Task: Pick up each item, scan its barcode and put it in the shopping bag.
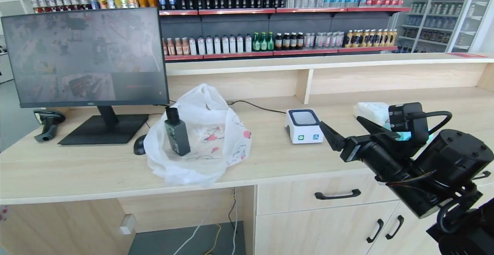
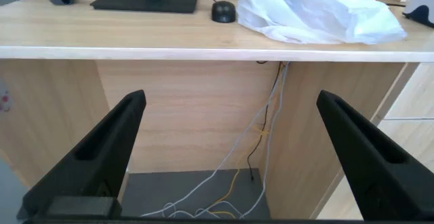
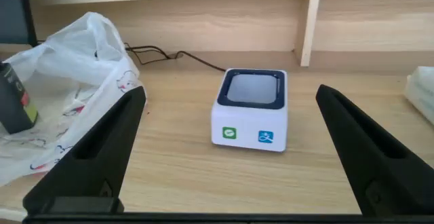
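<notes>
Gaping wide with nothing held, the right gripper (image 1: 340, 122) hangs at the front edge of the pale wood-grain counter (image 1: 77, 170). Its black tapered fingers point at the barcode scanner (image 1: 303, 125). That is a small white box with a dark-rimmed glass top and one green and one blue square icon on its front; no words legible.

Also spread wide and empty, the left gripper (image 2: 230, 98) sits low before the counter edge. It faces the recess underneath, where thin white, yellow and black cables (image 2: 264, 136) hang. The left wrist view looks straight into that recess; the head view catches the cables lower down.

On the counter between mouse (image 1: 139, 145) and scanner slumps the shopping bag (image 1: 204, 147), thin crinkled white plastic with red-pink printing. A dark flat-sided bottle (image 1: 177, 131) with a black cap stands upright in its open mouth. The right wrist view catches a red patch on the label, text too small to read.

A white soft-wrapped packet (image 1: 372, 112) lies behind the right gripper, partly hidden.

At the left: monitor (image 1: 87, 56) on a flat black stand, screen dim, with a black handheld scanner (image 1: 48, 124) beside it. Back wall: shelves of bottled drinks (image 1: 270, 0), labels unreadable.
</notes>
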Robot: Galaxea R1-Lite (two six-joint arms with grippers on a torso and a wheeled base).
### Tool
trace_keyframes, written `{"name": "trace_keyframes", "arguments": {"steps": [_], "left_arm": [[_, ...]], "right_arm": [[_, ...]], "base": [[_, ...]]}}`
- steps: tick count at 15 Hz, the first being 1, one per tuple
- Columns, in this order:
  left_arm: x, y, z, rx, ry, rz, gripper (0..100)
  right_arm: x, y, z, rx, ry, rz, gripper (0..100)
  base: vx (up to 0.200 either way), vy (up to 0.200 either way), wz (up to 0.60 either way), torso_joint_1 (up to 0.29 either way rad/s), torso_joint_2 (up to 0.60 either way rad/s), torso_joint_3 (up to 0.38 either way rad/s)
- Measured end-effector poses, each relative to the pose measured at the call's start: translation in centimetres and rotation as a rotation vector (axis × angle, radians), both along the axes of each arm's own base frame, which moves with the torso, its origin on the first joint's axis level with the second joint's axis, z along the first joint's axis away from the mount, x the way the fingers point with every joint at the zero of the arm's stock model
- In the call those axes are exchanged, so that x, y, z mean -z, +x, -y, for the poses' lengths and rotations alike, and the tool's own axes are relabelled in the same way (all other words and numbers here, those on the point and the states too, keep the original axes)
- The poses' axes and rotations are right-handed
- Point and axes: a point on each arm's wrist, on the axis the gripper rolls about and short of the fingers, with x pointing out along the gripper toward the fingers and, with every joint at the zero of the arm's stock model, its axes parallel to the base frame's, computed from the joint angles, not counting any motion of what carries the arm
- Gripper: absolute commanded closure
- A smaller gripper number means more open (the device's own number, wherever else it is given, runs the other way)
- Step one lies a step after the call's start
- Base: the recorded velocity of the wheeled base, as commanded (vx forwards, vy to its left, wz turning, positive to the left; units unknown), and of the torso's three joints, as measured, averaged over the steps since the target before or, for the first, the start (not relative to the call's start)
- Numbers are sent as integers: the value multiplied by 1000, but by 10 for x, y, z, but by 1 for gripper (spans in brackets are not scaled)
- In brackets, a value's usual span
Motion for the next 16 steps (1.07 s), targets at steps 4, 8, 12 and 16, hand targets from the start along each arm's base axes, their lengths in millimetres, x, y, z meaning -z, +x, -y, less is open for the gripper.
{"name": "trace_keyframes", "arguments": {"steps": [4, 8, 12, 16], "left_arm": [[0, 0, 0, 0, -1, 0, 0], [0, 0, 0, 0, -2, 0, 0], [0, 0, 0, 0, -2, 0, 0], [0, 0, 0, 0, -1, 0, 0]], "right_arm": [[0, 0, 0, -2, 0, 1, 0], [0, -2, 0, -3, -2, -2, 0], [1, -3, 0, -3, -3, -4, 0], [2, -3, 1, -4, -5, -8, 0]], "base": [[0, -200, 0, 4, 2, 2], [0, -200, 0, 4, 0, 2], [0, -200, 0, 2, -1, 1], [0, -200, 0, 4, -5, 2]]}}
